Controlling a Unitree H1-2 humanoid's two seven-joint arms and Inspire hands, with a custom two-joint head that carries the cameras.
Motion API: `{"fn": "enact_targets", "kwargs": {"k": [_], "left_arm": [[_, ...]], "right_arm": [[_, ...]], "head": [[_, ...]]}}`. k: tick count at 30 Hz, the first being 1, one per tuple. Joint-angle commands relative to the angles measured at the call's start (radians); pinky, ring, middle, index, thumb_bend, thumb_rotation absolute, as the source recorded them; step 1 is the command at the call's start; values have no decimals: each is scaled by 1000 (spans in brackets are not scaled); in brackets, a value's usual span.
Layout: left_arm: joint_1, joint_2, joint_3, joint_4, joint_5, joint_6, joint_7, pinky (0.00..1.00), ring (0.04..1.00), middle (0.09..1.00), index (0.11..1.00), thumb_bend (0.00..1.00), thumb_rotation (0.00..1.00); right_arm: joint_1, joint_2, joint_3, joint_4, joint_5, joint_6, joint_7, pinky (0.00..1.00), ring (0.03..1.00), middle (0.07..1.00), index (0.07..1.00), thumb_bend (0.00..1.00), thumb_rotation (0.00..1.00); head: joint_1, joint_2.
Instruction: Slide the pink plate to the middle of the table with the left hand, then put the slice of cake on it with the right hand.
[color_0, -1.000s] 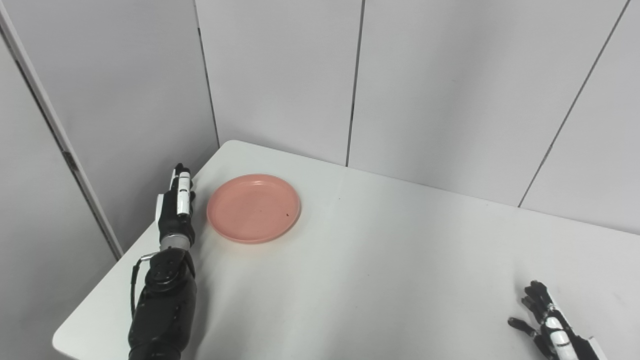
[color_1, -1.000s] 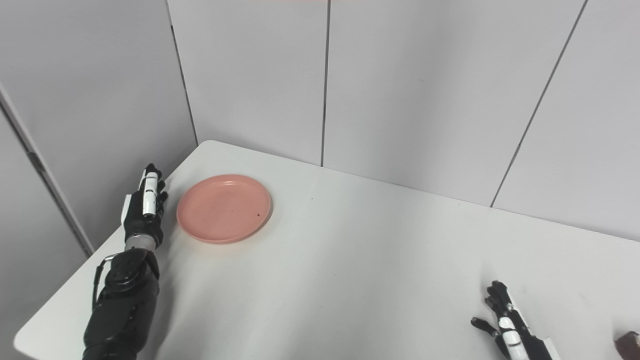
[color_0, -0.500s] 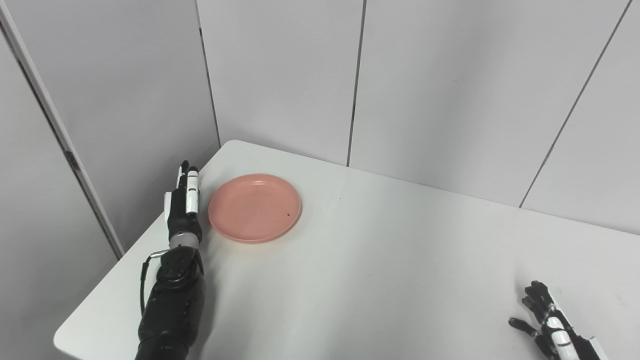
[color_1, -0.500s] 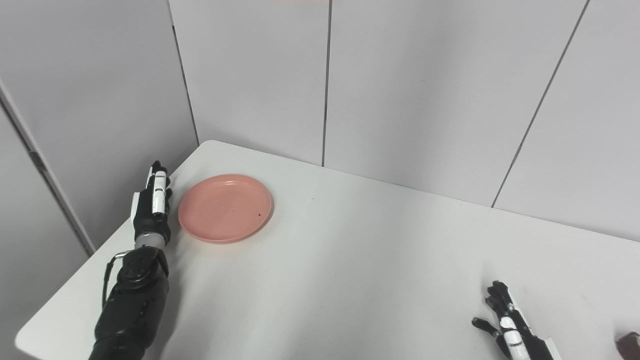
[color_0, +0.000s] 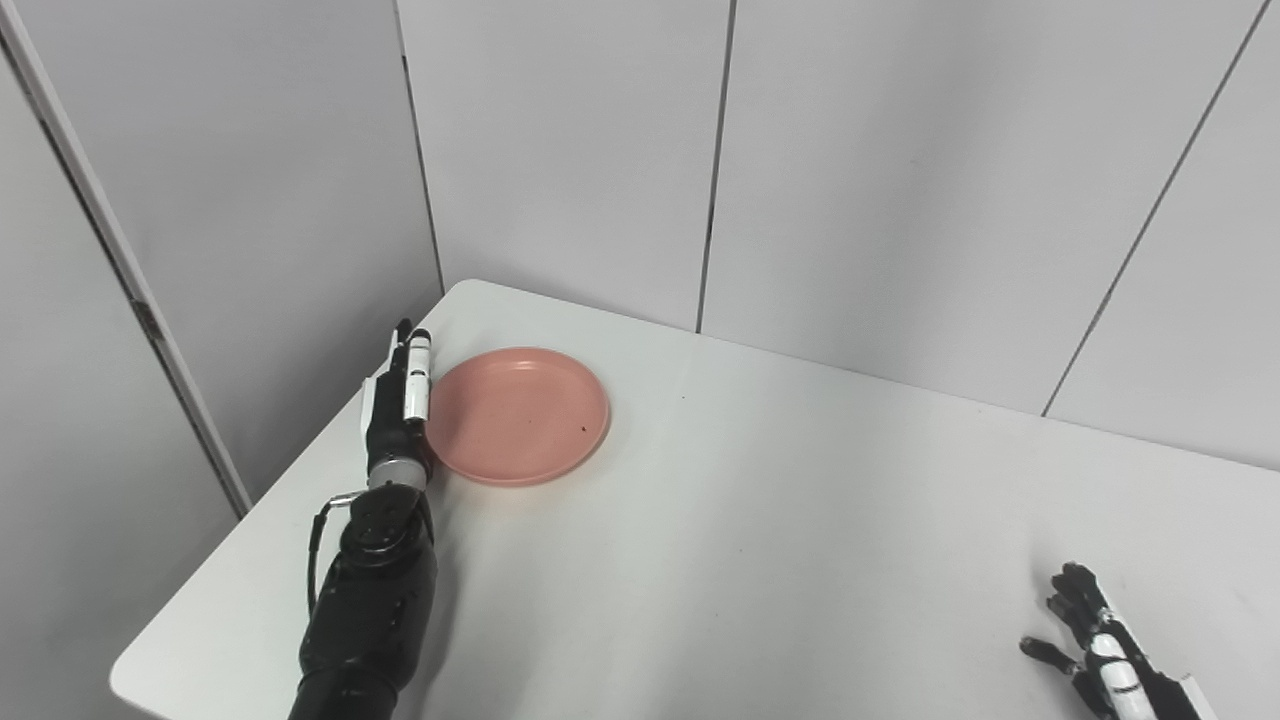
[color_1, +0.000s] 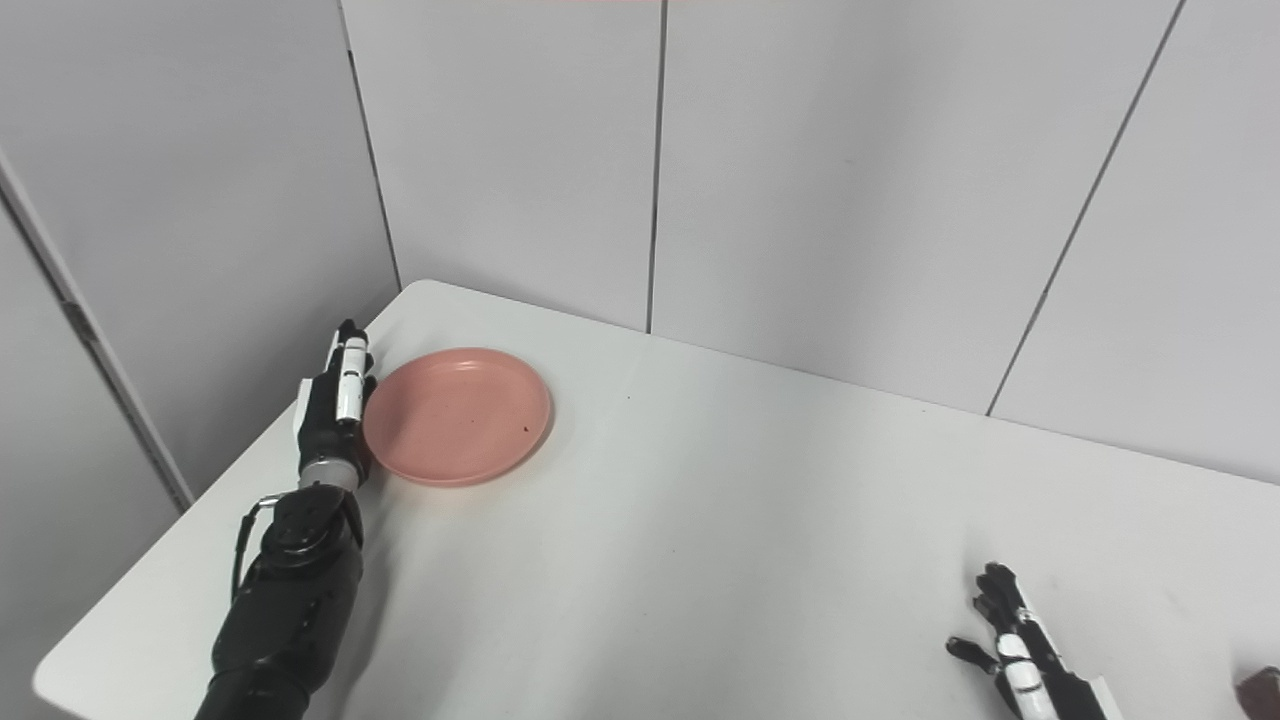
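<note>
pink round plastic plate (color_0: 518, 415) sits near the far left corner of the white worktop (color_0: 760, 520), close to the left edge and well away from the middle where it belongs. from where i stand, the black-and-white left hand (color_0: 398, 405) is set on edge against the plate's left rim, fingers straight and held together, gripping nothing; it looks to be touching the rim or just about to. the black-and-white right hand (color_1: 1010, 645) rests near the right end of the near edge, fingers spread apart and holding nothing. a dark brown bit (color_1: 1258, 690) shows at the very corner of the right eye view, just beside that hand; i'd guess it is the slice of cake, but too little of it is in sight to be sure.

what might go wrong: the hand meets the rim on its near-left side, so an off-centre push could spin the plate or send it toward the far edge instead of the middle. a shallow rim could also let the fingers ride over it and tip the plate. too hard a shove and a light plate would likely skate past the centre.

the plate holds nothing but a tiny dark speck (color_0: 582, 432) on its right side.
</note>
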Motion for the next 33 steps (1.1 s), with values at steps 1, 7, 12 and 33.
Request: {"fn": "enact_targets", "kwargs": {"k": [1,7,12,33], "left_arm": [[-22,-18,-17,-17,-25,28,-44,1000,1000,1000,1000,331,1000],[-20,-28,-27,-23,-61,44,-77,999,998,999,998,323,1000],[-15,-38,-40,-58,-87,98,-101,971,976,983,981,325,1000],[22,-112,-151,-191,-159,267,-221,960,963,970,968,315,999]], "right_arm": [[19,-16,-8,-3,-16,47,-14,1000,967,966,969,273,1000],[21,-18,-6,-10,-20,38,-13,999,952,956,965,257,1000],[23,-18,-4,-22,-27,46,-13,999,948,951,960,262,1000],[24,-7,8,-45,-45,35,-14,949,926,937,943,263,1000]], "head": [[-6,3],[-17,10],[-35,18],[-136,77]]}}
